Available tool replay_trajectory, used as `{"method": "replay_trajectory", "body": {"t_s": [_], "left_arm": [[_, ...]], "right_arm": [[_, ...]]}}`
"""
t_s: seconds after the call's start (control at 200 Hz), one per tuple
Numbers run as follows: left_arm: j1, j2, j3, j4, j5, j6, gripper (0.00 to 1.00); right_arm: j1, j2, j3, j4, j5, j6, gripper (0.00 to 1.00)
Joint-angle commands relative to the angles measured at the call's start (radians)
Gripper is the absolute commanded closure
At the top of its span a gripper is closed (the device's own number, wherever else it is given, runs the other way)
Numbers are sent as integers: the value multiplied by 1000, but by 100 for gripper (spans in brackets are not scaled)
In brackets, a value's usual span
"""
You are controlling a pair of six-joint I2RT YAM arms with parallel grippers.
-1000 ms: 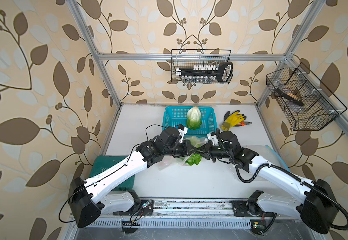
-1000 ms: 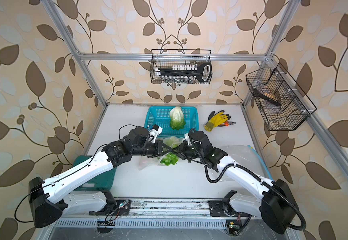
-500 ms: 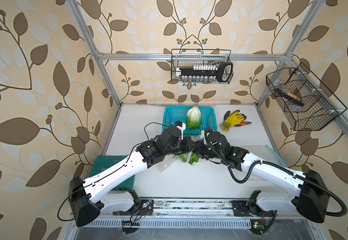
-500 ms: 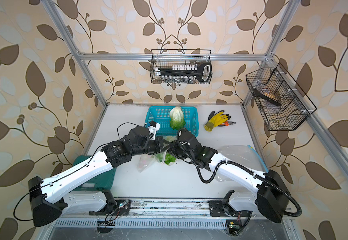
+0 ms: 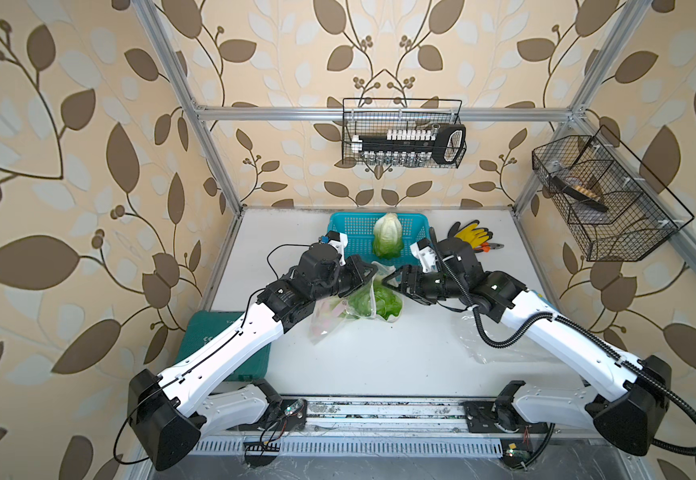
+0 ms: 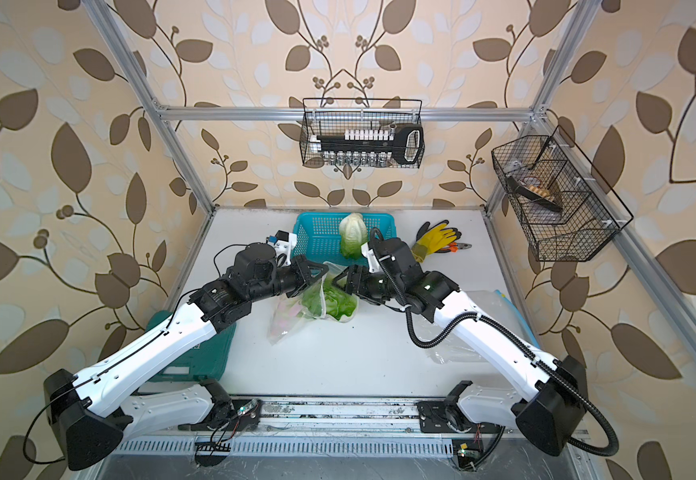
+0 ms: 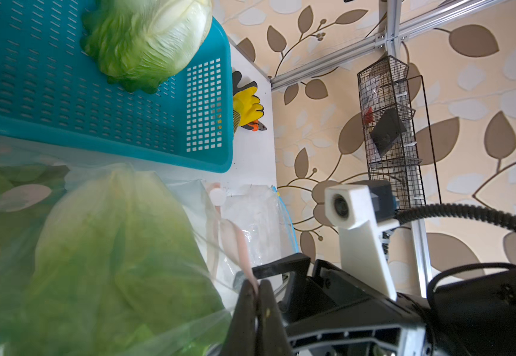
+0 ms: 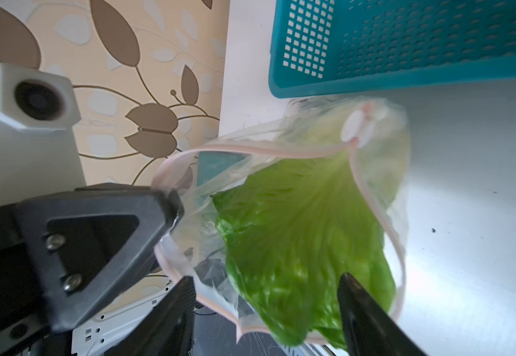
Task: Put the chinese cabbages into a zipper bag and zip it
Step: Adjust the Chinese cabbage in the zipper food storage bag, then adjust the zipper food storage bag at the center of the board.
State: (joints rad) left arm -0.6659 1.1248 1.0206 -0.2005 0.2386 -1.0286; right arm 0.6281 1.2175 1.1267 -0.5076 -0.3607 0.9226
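A clear zipper bag [image 5: 329, 322] with a pink zip rim [image 8: 250, 149] hangs open at mid-table. My left gripper [image 7: 256, 285] is shut on that rim and holds it up, as both top views [image 6: 323, 270] show. A green chinese cabbage [image 8: 296, 231] sits in the bag [image 7: 111, 246] with its leafy end at the mouth. My right gripper [image 8: 266, 277] is open, one finger on each side of the leaves, gripping nothing. Another chinese cabbage [image 5: 387, 235] lies in the teal basket [image 5: 348, 232] behind.
Yellow gloves [image 5: 473, 237] and pliers lie right of the basket. A green case [image 5: 213, 340] sits at the table's left edge under my left arm. A second clear bag [image 5: 500, 336] lies under my right arm. Two wire racks [image 5: 404, 137] hang on the walls.
My right gripper pushed the cabbage leftward into the bag mouth, then opened and drew back a little to the right. My left gripper kept its hold on the rim.
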Motion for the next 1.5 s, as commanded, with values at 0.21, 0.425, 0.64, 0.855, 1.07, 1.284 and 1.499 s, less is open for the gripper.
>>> {"method": "replay_trajectory", "body": {"t_s": [0.21, 0.425, 0.64, 0.855, 1.07, 1.284, 1.499], "left_arm": [[13, 5, 13, 71, 59, 23, 100], [13, 11, 16, 66, 71, 28, 100], [14, 6, 17, 59, 69, 33, 100], [19, 1, 36, 31, 77, 59, 100], [24, -30, 57, -119, 49, 182, 100], [-54, -62, 92, 4, 49, 58, 100], [-160, -114, 124, 22, -46, 22, 100]], "right_arm": [[-66, -150, -304, 61, -17, 204, 54], [-38, -84, -300, 105, 17, 213, 58], [-20, -8, -318, 160, 12, 211, 68], [16, 41, -192, 52, 113, 42, 97], [50, 173, 226, -382, 100, -390, 100], [76, 312, 654, -608, 313, -549, 100], [51, 458, 996, -731, 326, -637, 100]]}}
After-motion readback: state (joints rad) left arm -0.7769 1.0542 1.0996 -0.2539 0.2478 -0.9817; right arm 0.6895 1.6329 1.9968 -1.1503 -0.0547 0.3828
